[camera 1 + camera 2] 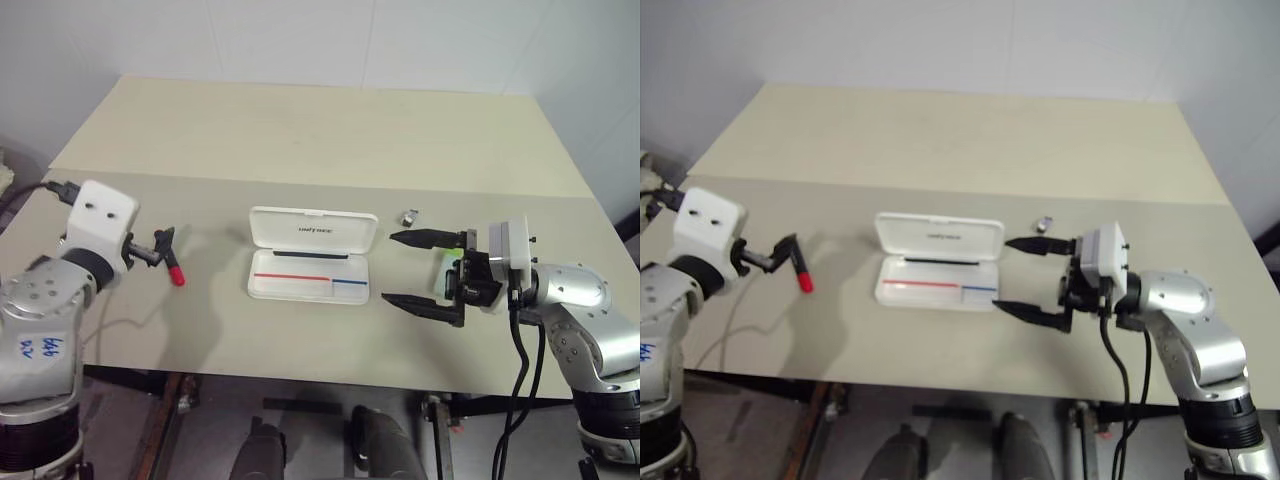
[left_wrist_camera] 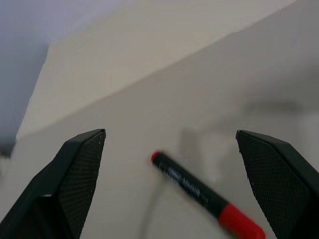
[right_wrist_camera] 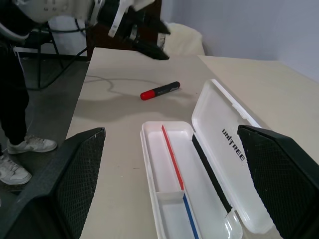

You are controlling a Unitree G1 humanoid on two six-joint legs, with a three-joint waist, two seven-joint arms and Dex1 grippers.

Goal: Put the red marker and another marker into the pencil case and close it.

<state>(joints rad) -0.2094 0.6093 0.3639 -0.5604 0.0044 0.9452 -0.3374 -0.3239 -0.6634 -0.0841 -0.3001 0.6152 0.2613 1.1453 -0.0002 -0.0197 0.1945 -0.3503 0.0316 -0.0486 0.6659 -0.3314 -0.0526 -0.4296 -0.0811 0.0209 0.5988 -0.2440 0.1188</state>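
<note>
The white pencil case (image 1: pixel 312 286) lies open in the middle of the table, its lid (image 1: pixel 314 230) folded back and its tray empty. The red marker (image 1: pixel 174 267) lies on the table left of the case. My left gripper (image 1: pixel 163 244) hovers open just above its black end; the marker (image 2: pixel 204 193) lies below and between the fingers, untouched. My right gripper (image 1: pixel 420 271) stands open right of the case, pointing at it and holding nothing. A pale green sliver, probably the other marker (image 1: pixel 446 282), peeks out behind the right gripper's fingers.
A small metal piece (image 1: pixel 409 216) lies on the table just beyond the right gripper. A cable hangs from my left arm. A person's legs and shoes (image 3: pixel 20 144) stand on the floor beside the table's left end.
</note>
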